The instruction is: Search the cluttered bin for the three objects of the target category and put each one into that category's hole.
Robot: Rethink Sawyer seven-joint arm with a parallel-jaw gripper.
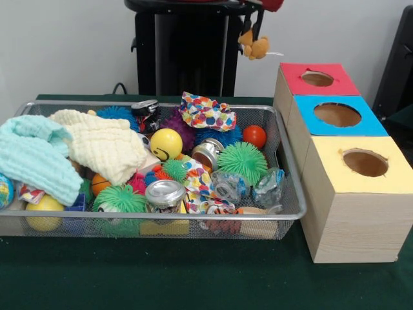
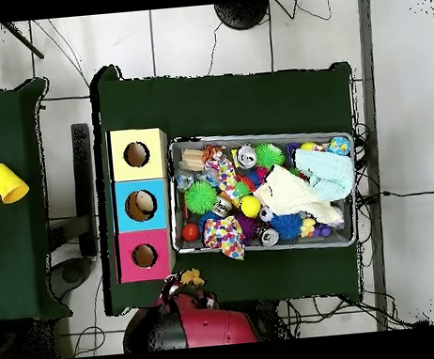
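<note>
The silver wire-mesh bin stands on the green table, heaped with clutter; it also shows in the overhead view. My gripper hangs high near the pedestal, behind the red-topped box. It is shut on a small orange-tan plush toy. In the overhead view the gripper and toy are off the bin, by the table edge near the red-topped box. The blue-topped box and yellow-topped box stand in line with it, each with a round hole.
The bin holds a mint cloth, a cream cloth, green spiky balls, a yellow smiley ball, an orange ball, a can and a spotted cloth. Something tan shows in the blue box's hole. A yellow cup lies on a side table.
</note>
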